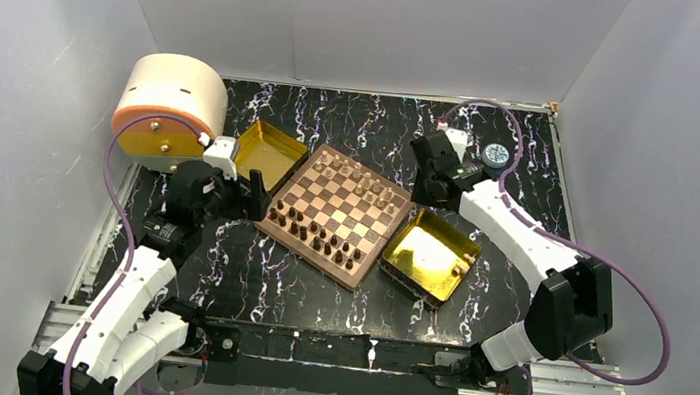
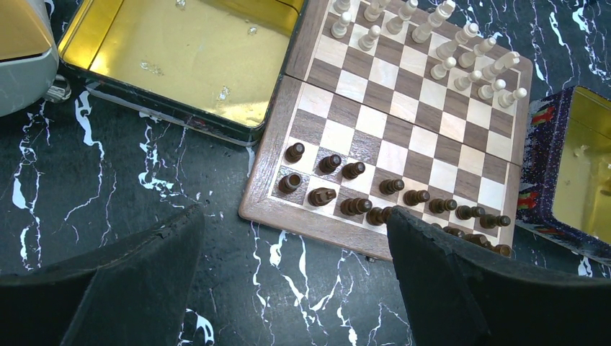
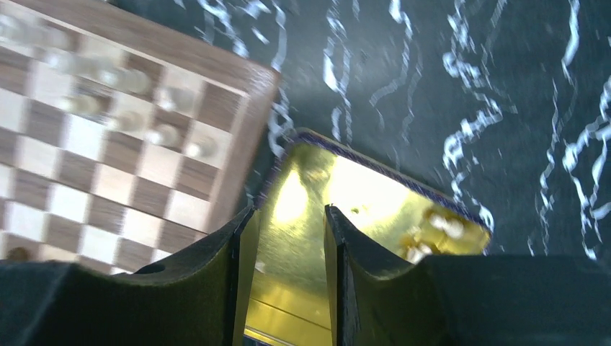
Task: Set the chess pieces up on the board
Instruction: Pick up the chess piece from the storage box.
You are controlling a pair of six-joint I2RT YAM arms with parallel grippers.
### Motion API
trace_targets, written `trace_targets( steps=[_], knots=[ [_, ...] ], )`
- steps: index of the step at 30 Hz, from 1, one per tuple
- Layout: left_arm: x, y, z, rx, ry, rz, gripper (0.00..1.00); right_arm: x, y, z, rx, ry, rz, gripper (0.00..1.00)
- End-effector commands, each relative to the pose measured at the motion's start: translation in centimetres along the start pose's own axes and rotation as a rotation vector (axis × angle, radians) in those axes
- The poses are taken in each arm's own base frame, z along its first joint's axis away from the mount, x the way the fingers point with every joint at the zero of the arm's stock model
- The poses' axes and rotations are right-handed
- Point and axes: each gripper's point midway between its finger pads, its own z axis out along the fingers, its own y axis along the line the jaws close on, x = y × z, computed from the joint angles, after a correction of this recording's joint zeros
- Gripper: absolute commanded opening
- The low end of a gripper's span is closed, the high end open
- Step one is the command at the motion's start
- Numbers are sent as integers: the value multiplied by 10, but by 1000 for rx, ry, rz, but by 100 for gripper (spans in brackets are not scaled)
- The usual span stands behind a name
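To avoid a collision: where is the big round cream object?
In the top view, the round cream object sits at the far left of the table, beside the left gold tray.

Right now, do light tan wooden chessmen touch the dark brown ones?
Apart: left wrist view shows empty rows between light tan chessmen and dark brown chessmen.

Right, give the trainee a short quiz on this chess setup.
1. True or false: the dark chess pieces stand on the side of the board nearer the arm bases.
2. Where do light chess pieces lie off the board? A) left-hand gold tray B) right-hand gold tray C) tabletop
3. Fill in: the jaws of the left gripper stand ___.
Key: 1 true; 2 B; 3 open.
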Motion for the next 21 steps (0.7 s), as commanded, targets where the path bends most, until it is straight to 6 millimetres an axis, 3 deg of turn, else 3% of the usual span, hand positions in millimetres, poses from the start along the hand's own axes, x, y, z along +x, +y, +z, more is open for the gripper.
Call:
trace_targets(
  steps=[1,6,9,15,17,21],
  knots=[
    [-7,-5,-4,21,-37,12,94,40,-46,-2,205,79,76,46],
    [-7,-7,-5,30,-37,16,94,69,-73,8,302,137,28,45],
    [-7,-8,-5,33,-41,18,94,77,-58,16,176,227,-176,42],
    [-8,-12,-7,44,-44,24,94,63,-61,17,178,271,-393,39],
    [-8,-13,-8,48,-46,29,94,59,-70,18,220,255,-442,39],
    [-7,-16,-9,55,-44,39,94,67,-84,16,219,249,-546,37]
  ],
)
